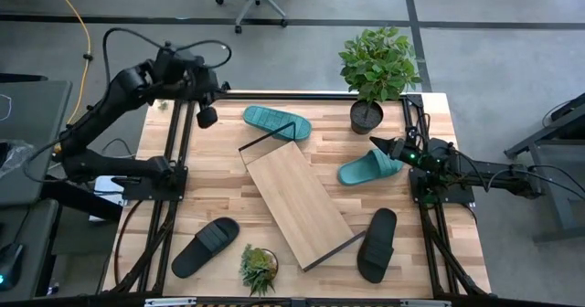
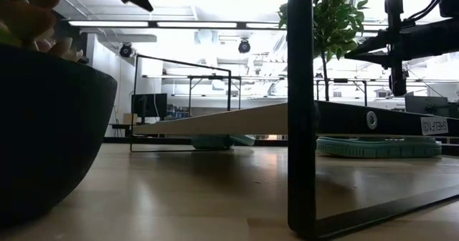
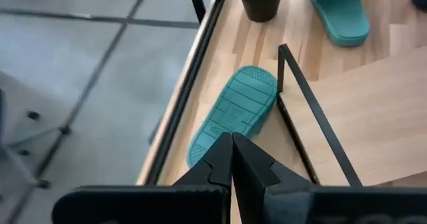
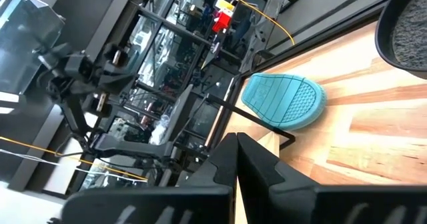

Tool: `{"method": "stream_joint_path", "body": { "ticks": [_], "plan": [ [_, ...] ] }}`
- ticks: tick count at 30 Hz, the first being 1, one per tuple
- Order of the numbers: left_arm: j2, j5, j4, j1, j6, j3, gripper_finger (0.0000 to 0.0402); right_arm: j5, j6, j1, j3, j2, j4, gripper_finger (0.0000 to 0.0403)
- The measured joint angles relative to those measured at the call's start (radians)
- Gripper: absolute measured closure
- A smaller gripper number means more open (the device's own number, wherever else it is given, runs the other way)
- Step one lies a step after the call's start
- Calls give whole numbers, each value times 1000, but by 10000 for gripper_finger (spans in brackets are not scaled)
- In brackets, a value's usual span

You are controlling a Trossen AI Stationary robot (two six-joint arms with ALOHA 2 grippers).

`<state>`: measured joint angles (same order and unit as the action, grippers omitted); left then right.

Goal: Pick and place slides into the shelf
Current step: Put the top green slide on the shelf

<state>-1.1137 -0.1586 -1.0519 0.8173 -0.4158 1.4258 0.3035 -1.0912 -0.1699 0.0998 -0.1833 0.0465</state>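
The shelf (image 1: 297, 200) is a light-wood board on a black wire frame, lying slantwise mid-table. One teal slide (image 1: 275, 121) lies sole-up by the shelf's far end, also in the left wrist view (image 3: 233, 113) and the right wrist view (image 4: 284, 101). The other teal slide (image 1: 369, 168) rests on its sole to the right. Black slides lie near-left (image 1: 205, 247) and near-right (image 1: 377, 244). My left gripper (image 1: 207, 116) hangs shut above the far-left table (image 3: 231, 159). My right gripper (image 1: 381, 144) is shut in the air just beyond the right teal slide (image 4: 236, 155).
A tall potted plant (image 1: 372, 74) stands at the far edge right of centre. A small succulent pot (image 1: 259, 269) sits at the near edge beside the shelf's near corner. Black frame rails (image 1: 174, 174) run along both table sides. Bare planks lie left of the shelf.
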Motion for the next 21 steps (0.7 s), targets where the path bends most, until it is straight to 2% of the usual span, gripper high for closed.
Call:
{"method": "stream_joint_path", "body": {
  "ticks": [6,16,21],
  "plan": [
    [-65,-108,0,113,0,0,401,0,19,0,0,0,1,403],
    [-189,-111,-50,145,3,0,401,-7,27,0,0,0,1,403],
    [-245,-77,-83,145,1,0,401,-8,27,0,0,0,1,403]
  ]
}}
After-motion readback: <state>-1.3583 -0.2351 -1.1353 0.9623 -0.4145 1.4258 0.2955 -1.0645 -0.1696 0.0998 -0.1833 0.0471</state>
